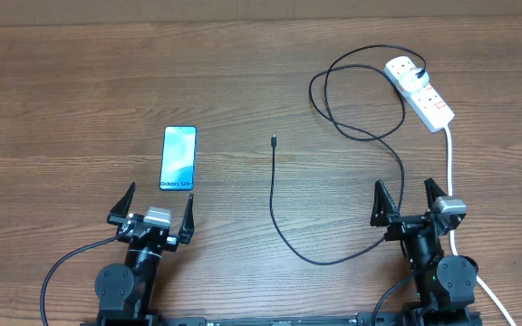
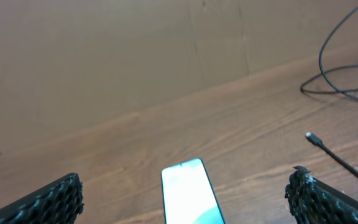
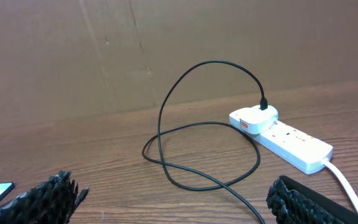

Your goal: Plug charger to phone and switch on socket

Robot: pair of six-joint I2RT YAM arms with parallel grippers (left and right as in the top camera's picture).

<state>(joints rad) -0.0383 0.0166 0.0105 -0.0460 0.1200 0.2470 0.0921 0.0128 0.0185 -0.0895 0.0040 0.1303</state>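
One slim rectangular smartphone with a pale blue-to-white screen (image 1: 178,158) lies flat on the brown wooden worktop (image 1: 80,81), just ahead of the left tool (image 1: 159,195). That tool's black fingers are spread wide and hold nothing. The right tool (image 1: 404,186) is likewise wide open and empty. One long thin black charger cable (image 1: 273,181) lies between the arms. Its small connector tip (image 1: 274,140) is free on the wood, well apart from the phone.

Only the overhead view shows the cable's whole run, looping up to the one white elongated power strip with red switch marks (image 1: 420,92) at the far right. One thick white cord (image 1: 449,158) trails from the strip past the right arm.

The right wrist view alone shows the cable arching above the worktop into a white plug (image 3: 253,118) seated at the strip's end. Both wrist views show a brown cardboard wall (image 2: 104,56) behind.
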